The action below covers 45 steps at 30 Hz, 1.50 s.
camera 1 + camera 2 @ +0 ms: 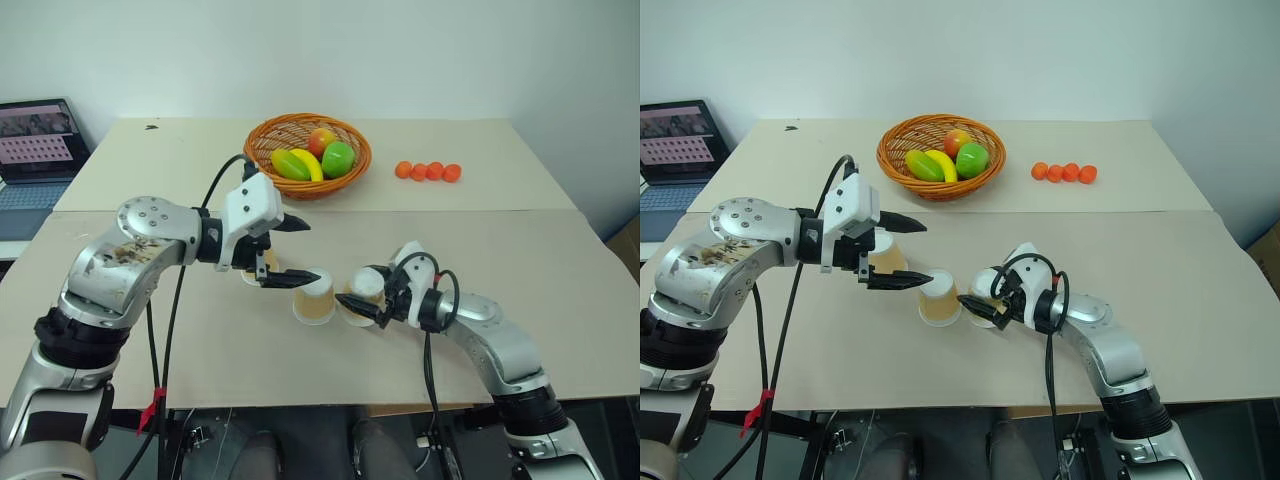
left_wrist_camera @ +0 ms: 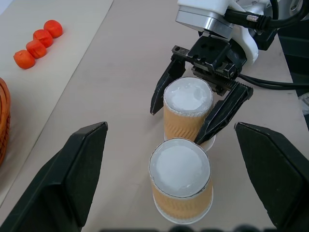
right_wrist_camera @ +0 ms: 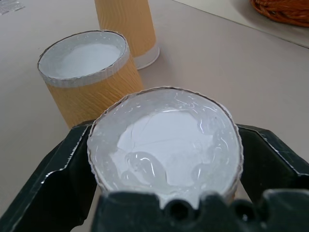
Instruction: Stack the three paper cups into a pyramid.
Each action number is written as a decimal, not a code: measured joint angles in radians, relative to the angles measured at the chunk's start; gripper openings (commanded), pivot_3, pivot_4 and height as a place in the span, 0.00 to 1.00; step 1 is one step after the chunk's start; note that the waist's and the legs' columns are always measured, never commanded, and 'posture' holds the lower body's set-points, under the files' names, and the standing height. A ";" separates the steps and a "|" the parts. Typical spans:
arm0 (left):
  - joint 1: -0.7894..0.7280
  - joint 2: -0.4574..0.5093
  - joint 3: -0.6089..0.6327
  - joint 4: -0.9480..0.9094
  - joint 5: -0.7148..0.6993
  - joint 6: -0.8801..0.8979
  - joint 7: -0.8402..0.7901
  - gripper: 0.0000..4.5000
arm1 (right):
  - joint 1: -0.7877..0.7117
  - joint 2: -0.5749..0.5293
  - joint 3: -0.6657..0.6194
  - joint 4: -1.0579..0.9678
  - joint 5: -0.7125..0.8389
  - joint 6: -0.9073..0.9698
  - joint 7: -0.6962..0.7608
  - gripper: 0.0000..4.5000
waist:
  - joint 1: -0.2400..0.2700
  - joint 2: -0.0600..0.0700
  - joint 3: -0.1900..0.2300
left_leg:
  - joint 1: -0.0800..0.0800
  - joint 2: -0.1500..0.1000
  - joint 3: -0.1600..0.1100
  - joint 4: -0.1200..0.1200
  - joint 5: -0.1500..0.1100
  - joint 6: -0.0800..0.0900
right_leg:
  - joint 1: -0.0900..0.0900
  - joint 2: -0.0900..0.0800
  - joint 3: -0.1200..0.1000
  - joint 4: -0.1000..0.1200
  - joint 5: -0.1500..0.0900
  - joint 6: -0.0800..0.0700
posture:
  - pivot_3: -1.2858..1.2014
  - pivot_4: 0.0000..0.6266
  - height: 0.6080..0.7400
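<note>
so the base looks about sorted: two paper cups sit upside down side by side near the front of the table (image 1: 520,230), the middle cup (image 1: 314,297) and the right cup (image 1: 362,292). The right gripper (image 1: 378,306) has its fingers spread around the right cup, looks more like letting go than squeezing. The left gripper (image 1: 290,252) hangs wide open, holding nothing. The third cup (image 1: 885,256) stands behind it on the table, so the top of the pyramid isn't done yet

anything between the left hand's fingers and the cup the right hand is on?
Yes: in the left wrist view another upside-down paper cup stands between the left hand and the cup flanked by the right hand.
</note>
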 measured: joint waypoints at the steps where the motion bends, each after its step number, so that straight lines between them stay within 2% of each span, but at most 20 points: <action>1: 0.000 0.000 -0.001 0.000 0.004 -0.001 -0.001 1.00 | 0.000 0.000 0.000 0.000 0.001 0.000 -0.001 0.98 | 0.000 0.000 0.000 | 0.000 0.000 0.000 0.000 0.000 0.000 | 0.000 0.000 0.000 0.000 0.000 0.000 | 0.52 0.24 0.95; 17: -0.024 -0.038 -0.018 0.049 0.027 -0.037 -0.020 1.00 | -0.087 -0.076 -0.272 -0.153 0.267 0.210 -0.045 0.98 | 0.014 0.000 0.000 | -0.002 0.000 -0.001 0.000 0.000 0.000 | -0.001 0.000 -0.001 -0.001 0.000 0.000 | 0.52 0.24 0.95; 22: -0.032 -0.043 -0.023 0.065 0.041 -0.056 -0.026 1.00 | 0.000 -0.271 -0.353 -0.130 0.227 0.193 0.000 0.98 | 0.026 0.000 0.000 | -0.003 -0.001 -0.001 0.000 0.000 0.000 | -0.001 -0.001 -0.002 -0.003 0.000 0.000 | 0.52 0.24 0.95; 26: -0.042 -0.056 -0.030 0.083 0.053 -0.071 -0.034 1.00 | 0.060 -0.309 -0.359 -0.079 0.192 0.155 0.025 0.98 | 0.015 0.000 0.001 | -0.004 -0.001 0.000 0.000 0.000 0.000 | -0.001 -0.001 -0.001 -0.002 0.000 0.000 | 0.52 0.24 0.95; 31: -0.040 -0.069 -0.023 0.095 0.052 -0.073 -0.034 1.00 | 0.060 -0.358 -0.401 -0.061 0.180 0.132 0.053 0.98 | 0.012 0.000 0.001 | -0.001 0.000 -0.001 0.000 0.000 0.000 | -0.001 0.000 -0.001 -0.001 0.000 0.000 | 0.52 0.24 0.95; 37: 0.089 0.052 0.083 0.169 0.072 -0.091 -0.023 1.00 | 0.038 -0.425 -0.419 -0.031 0.220 0.131 0.170 0.98 | 0.002 0.000 0.001 | -0.001 0.000 0.000 0.000 0.000 0.000 | 0.000 0.000 -0.001 0.000 0.000 0.000 | 0.52 0.24 0.95; 40: 0.148 0.067 0.162 0.164 0.075 -0.113 0.019 1.00 | -0.015 -0.426 -0.401 0.005 0.218 0.125 0.209 0.98 | 0.005 0.000 0.001 | -0.001 0.000 0.000 0.001 0.000 0.000 | 0.000 -0.001 -0.001 -0.001 0.000 0.000 | 0.52 0.24 0.95; 43: 0.363 -0.014 0.336 0.133 0.076 -0.175 0.144 1.00 | -0.083 -0.413 -0.325 0.036 0.208 0.108 0.242 0.98 | -0.008 0.001 0.001 | 0.003 0.000 0.003 -0.002 0.000 0.000 | 0.002 -0.003 0.001 -0.001 0.000 0.000 | 0.52 0.24 0.95; 45: 0.464 -0.075 0.387 0.134 0.085 -0.199 0.216 1.00 | -0.097 -0.399 -0.285 0.064 0.197 0.103 0.252 0.98 | -0.007 -0.003 0.003 | 0.001 0.000 0.001 -0.002 0.000 0.000 | 0.000 -0.002 -0.001 0.000 0.003 -0.005 | 0.52 0.24 0.95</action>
